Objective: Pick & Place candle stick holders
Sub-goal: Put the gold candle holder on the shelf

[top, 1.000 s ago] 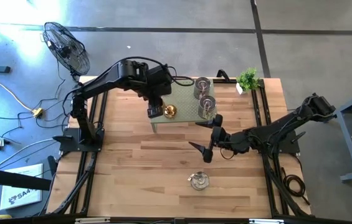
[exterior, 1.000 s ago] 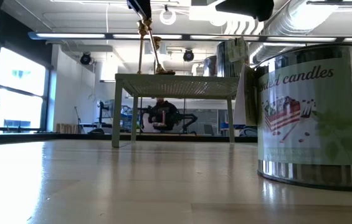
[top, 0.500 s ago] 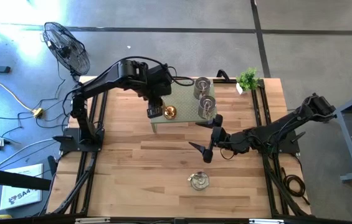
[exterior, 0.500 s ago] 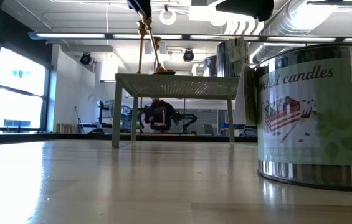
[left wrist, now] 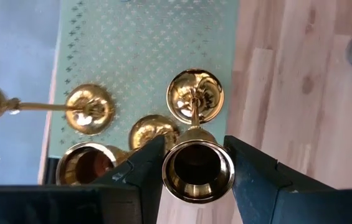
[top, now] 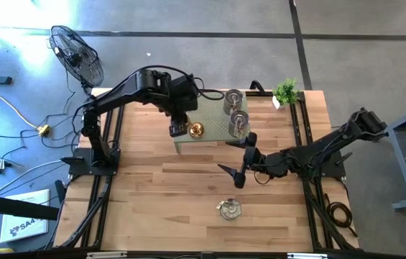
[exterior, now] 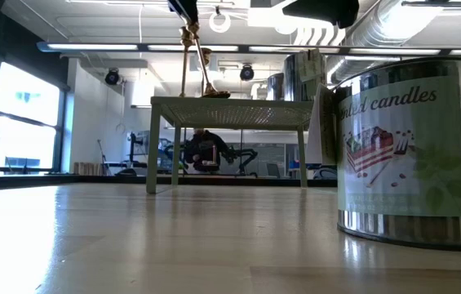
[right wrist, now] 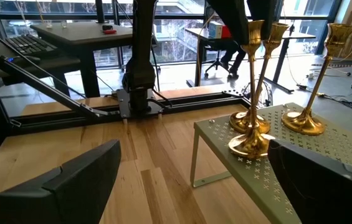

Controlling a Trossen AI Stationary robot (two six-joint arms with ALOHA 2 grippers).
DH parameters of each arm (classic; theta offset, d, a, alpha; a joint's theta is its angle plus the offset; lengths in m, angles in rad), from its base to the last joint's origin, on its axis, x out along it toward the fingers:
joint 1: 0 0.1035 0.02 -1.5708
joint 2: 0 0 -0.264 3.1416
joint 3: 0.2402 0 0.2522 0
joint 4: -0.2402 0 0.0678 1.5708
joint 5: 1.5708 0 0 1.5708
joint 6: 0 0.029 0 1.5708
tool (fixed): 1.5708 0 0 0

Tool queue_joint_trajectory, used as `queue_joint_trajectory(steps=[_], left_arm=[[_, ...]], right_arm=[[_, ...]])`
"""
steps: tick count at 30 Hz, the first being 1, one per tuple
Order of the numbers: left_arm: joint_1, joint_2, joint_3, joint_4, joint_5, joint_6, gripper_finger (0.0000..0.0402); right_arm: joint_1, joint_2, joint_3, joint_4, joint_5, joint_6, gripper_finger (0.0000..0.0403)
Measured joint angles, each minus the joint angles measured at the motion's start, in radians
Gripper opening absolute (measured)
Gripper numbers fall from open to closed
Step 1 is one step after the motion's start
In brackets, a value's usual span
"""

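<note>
- Three shiny gold brass candle stick holders (left wrist: 194, 165) stand on the pale green perforated metal stand (left wrist: 144, 43); nothing there has shifted since a second ago.
- Left gripper (left wrist: 194, 171) remains clamped on one holder's cup above the stand.
- Right gripper (top: 235, 158), fingers spread wide, waits just beside the stand, unmoved.
- Behind the stand, a seated person (exterior: 204, 151) has shifted slightly.
</note>
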Motion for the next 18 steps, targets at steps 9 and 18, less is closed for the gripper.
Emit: queue_joint_trajectory(steps=[9,18], left_arm=[[-0.001,0.0,0.0,0.0,-0.023,-0.035,0.0152],[-0.022,0.0,-0.001,0.0,-0.09,-0.031,0.0152]], right_arm=[[0.0,0.0,0.0,-0.006,0.0,0.0,0.04],[0.0,0.0,0.0,-0.017,0.0,0.0,0.04]])
